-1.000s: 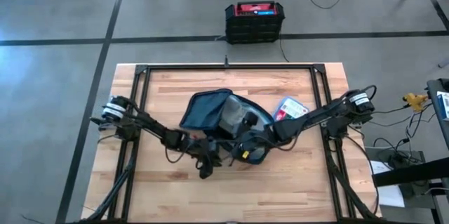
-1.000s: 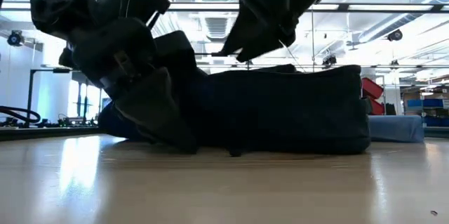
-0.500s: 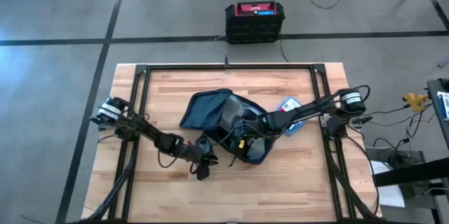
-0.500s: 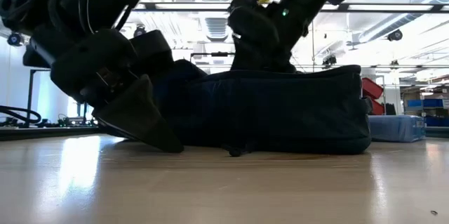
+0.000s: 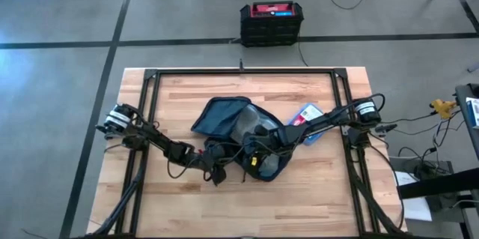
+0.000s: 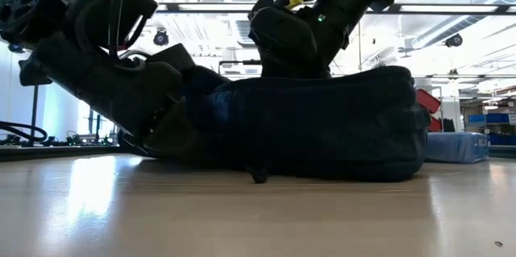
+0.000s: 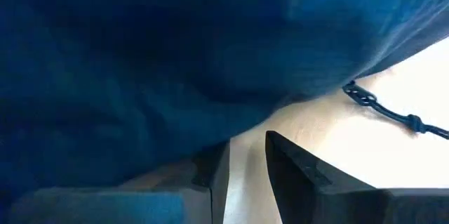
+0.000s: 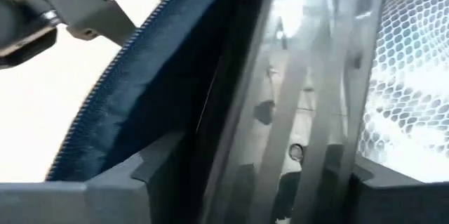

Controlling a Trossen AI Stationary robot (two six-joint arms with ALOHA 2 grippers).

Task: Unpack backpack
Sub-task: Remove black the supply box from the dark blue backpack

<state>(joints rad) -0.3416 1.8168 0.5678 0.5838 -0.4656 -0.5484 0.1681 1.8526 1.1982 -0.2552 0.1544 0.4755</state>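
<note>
The right gripper (image 5: 254, 153), fingers spread, has now reached deeper into the dark navy fabric backpack (image 5: 228, 119) mid-worktop, while the slightly parted left gripper (image 5: 217, 173) has pressed against its near side, so unpacking is under way.

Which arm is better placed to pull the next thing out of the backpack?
Probably the right. Its end effector is already down inside the open backpack, while the left end effector is outside, at the bag's near edge.
</note>
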